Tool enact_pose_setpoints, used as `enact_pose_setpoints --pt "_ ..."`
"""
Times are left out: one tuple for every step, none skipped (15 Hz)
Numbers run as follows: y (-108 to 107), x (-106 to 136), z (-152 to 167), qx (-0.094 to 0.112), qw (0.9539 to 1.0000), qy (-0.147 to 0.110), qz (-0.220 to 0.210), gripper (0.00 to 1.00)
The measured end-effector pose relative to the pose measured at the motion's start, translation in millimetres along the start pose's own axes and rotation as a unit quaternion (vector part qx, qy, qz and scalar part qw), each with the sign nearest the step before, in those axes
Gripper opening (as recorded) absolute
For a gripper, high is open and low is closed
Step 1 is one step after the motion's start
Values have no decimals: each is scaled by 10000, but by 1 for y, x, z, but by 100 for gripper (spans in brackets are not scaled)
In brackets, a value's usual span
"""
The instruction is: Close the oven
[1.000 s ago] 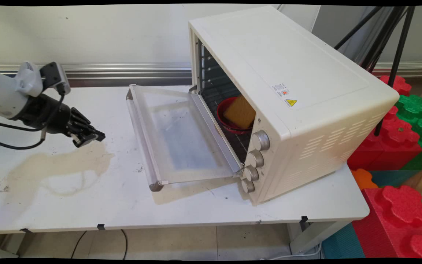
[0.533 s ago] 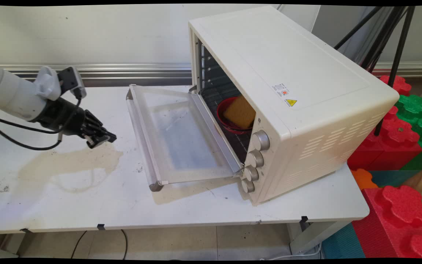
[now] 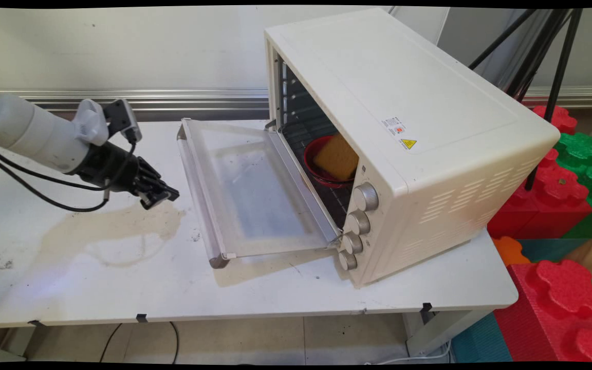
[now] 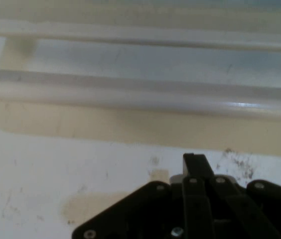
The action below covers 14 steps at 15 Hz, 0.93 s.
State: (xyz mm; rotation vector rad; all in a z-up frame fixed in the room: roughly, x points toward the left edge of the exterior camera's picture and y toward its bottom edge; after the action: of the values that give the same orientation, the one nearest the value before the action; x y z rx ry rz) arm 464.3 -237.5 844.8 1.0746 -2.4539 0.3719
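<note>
Table [image 3: 121,288]: white top, scuffed and stained on its left part; a pale brown shadow lies under the arm.
Gripper [image 3: 165,196]: black, held low over the table's left half and angled toward the oven door; fingers pressed together, nothing between them. In the hand view the two fingers [image 4: 195,167] rise as one narrow black tip.
Door handle [image 3: 198,198]: pale bar along the free edge of the lowered door, just beside the gripper tip and apart from it. In the hand view it runs across the frame as a light bar [image 4: 140,94] ahead of the fingers.
Oven door [image 3: 255,190]: glass panel, swung fully down, lying nearly flat above the table.
Oven [image 3: 404,128]: cream toaster oven on the table's right half, cavity open to the left, four silver knobs [image 3: 357,223] down its front strip.
Red bowl [image 3: 316,156]: on the wire rack inside the cavity.
Sponge [image 3: 336,156]: yellow-brown slab resting in the red bowl, tilted.
Background: red and green foam blocks [image 3: 568,174] and black tripod legs [image 3: 558,56] to the right, beyond the table.
</note>
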Motion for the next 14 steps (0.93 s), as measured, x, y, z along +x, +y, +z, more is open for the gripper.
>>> enact_pose_setpoints --pt "0 2 3 -2 10000 22 14 0" --pt "1 3 6 -3 10000 40 25 0" --pt "1 5 9 -6 10000 67 44 0" --pt "2 6 11 -8 9999 86 55 0" --pt "2 8 14 -13 9999 113 72 0" --pt "3 10 18 -21 9998 147 91 0" --pt "4 12 21 -28 9998 173 104 0" --pt "5 13 23 -36 9997 197 115 0" --pt "6 15 26 -43 9997 223 126 0" --pt "7 16 29 -47 9996 243 137 0" --pt "8 17 30 -50 9995 260 147 0" --pt "8 18 31 -51 9995 271 152 0" --pt "9 18 32 -52 9994 290 157 0" --pt "9 19 33 -56 9994 303 165 0"
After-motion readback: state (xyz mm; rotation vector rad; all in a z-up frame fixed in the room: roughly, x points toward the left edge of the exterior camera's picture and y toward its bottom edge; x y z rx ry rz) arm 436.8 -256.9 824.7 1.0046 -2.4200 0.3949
